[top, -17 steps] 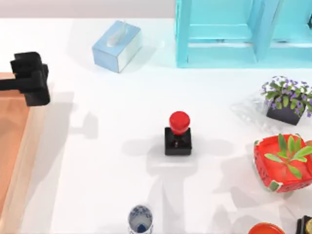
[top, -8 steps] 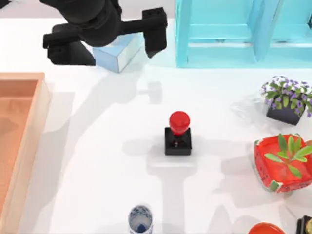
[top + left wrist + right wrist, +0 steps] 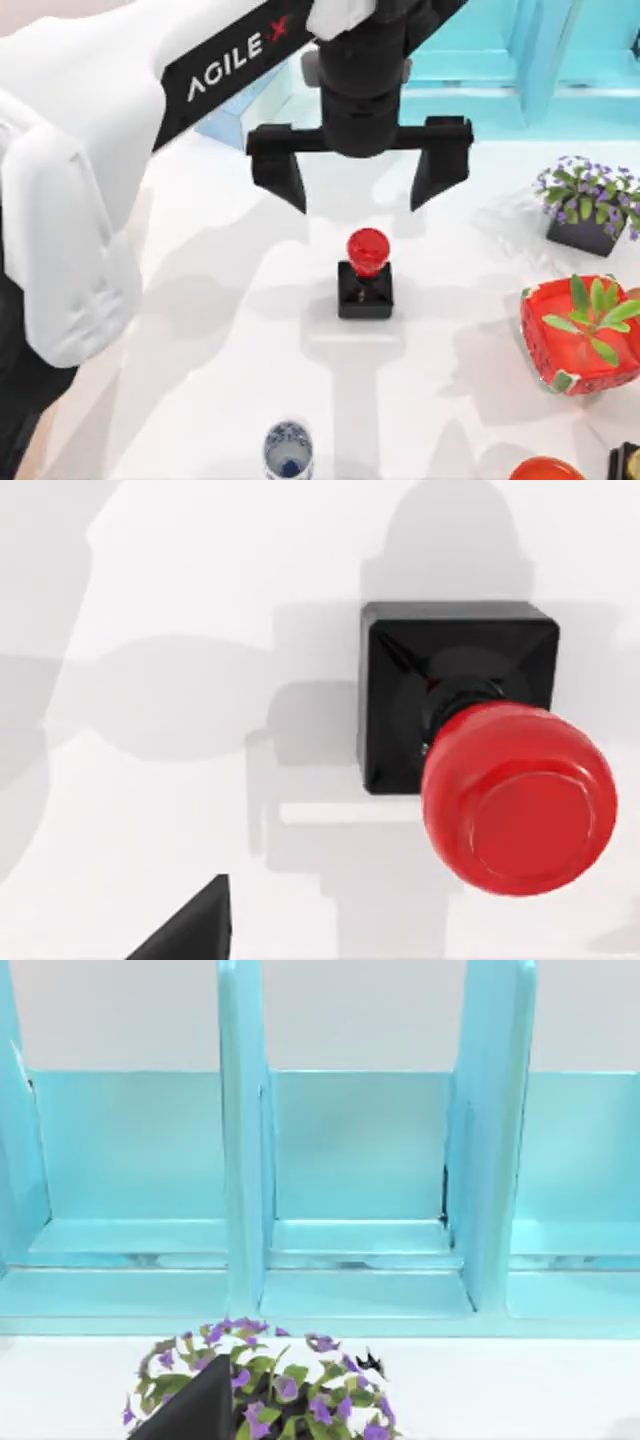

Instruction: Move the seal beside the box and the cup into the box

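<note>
The white AgileX left arm is being reached in from the top view's left, across the tabletop. Its left hand is being held wide open above the middle of the tabletop, nothing gripped, its two black fingers spread to either side just behind the seal. The seal is being left upright, red knob over black base; in the left wrist view the seal is being seen from above. Near the front edge the cup is standing. At the right, the turquoise shelf, a purple flower pot and a red plant bowl are being shown.
</note>
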Tool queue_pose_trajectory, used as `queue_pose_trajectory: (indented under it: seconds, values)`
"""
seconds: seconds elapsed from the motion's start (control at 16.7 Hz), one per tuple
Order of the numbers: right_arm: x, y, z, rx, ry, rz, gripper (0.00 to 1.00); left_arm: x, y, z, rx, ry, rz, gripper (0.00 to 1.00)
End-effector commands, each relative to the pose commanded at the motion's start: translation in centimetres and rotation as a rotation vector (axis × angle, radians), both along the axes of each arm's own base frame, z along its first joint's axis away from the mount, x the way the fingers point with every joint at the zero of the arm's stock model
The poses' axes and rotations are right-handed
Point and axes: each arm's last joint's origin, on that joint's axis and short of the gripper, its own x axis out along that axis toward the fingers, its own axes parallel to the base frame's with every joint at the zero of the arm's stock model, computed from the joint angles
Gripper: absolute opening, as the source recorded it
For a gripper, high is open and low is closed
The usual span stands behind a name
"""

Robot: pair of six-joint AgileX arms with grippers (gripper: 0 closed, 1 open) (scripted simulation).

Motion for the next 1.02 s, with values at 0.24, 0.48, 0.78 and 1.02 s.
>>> queue_pose_trajectory:
  seconds: [0.24, 0.48, 0.78, 1.02]
  values:
    - [0.0, 0.0, 0.0, 0.000, 0.000, 0.000, 1.00, -0.1, -1.5, -1.5, 0.033, 0.037, -0.001, 1.00]
    - [0.0, 0.0, 0.0, 0.000, 0.000, 0.000, 1.00, 0.1, -1.3, -1.5, 0.033, 0.037, 0.003, 1.00]
    - [0.0, 0.0, 0.0, 0.000, 0.000, 0.000, 1.00, 0.2, -1.5, -4.0, 0.033, 0.036, -0.001, 1.00]
    - [0.0, 0.0, 0.0, 0.000, 0.000, 0.000, 1.00, 0.1, -1.5, -8.0, 0.035, 0.040, -0.001, 1.00]
